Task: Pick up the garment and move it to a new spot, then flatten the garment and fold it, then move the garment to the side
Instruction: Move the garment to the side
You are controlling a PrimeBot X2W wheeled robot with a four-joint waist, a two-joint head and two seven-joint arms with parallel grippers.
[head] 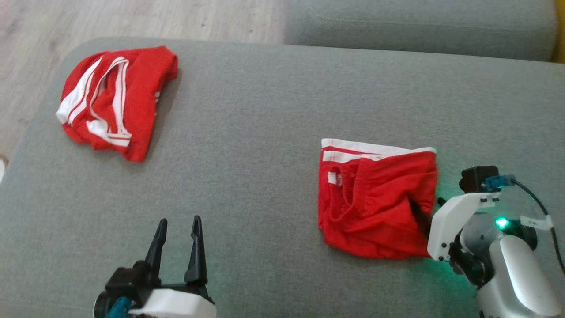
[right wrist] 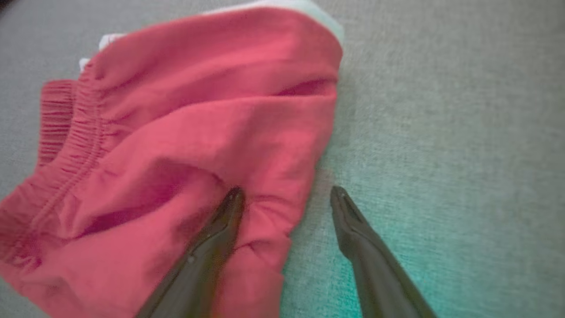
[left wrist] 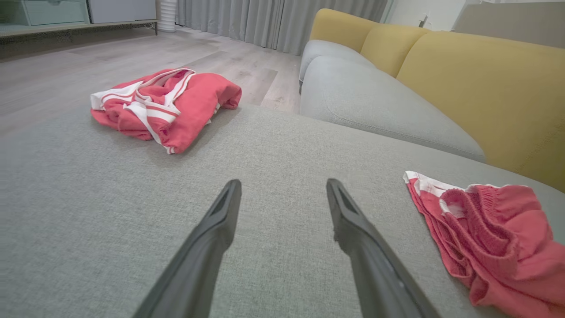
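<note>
The right gripper (right wrist: pixel 287 194) is spread wide — 1 finger over the folded red shorts (head: pixel 375 203), 1 over the grey cushion (head: pixel 265 132). The left gripper (left wrist: pixel 282 185), also spread, hangs above the cushion.

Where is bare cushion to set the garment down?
Free: the cushion stretch between the crumpled garment and the folded garment, ahead of the left tool; also the strip beyond the folded garment. Crowded: the near right, where the right tool straddles its edge.
</note>
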